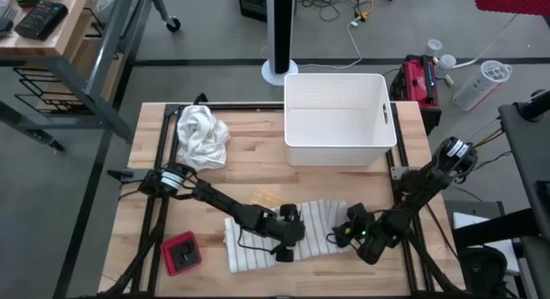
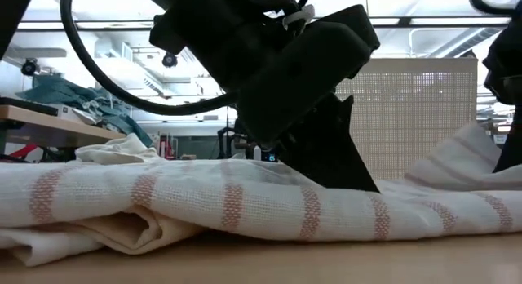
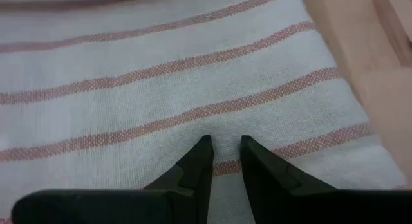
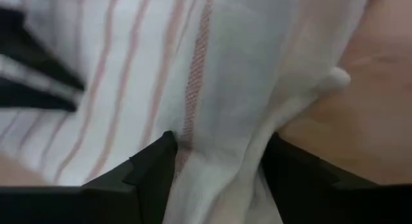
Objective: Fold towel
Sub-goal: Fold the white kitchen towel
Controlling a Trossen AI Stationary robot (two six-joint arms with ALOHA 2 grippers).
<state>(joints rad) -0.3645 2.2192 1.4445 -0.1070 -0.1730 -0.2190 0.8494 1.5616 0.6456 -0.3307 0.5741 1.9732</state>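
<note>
Worktop: pale butcher-block worktop (image 1: 258,174) in a black frame; bare wood shows around the cloth.
Room: grey floor with cables; a wooden bench with black gear at the far left; in the low view, a bright ceiling and a perforated beige panel (image 2: 420,113) behind.
Towel: white towel with reddish stripes (image 1: 296,234), lying part-folded near the front edge between the two arms; its left end is doubled over in soft layers.
Left gripper (image 3: 224,147): tips resting on the flat striped cloth, jaws narrowly parted with striped cloth visible between them; whether they grip anything I cannot tell.
Right gripper (image 4: 219,153): at the towel's right end, jaws set wide with a bunched ridge of towel between them; whether they pinch it I cannot tell.
Bin: white plastic tub (image 1: 337,118) at the far side, apart from the towel.
Other cloth: crumpled white rag (image 1: 202,137) at the far left.
Small item: red and black device (image 1: 181,253) near the front left corner.
In the way: the left arm's dark bulk fills the middle of the low view.
</note>
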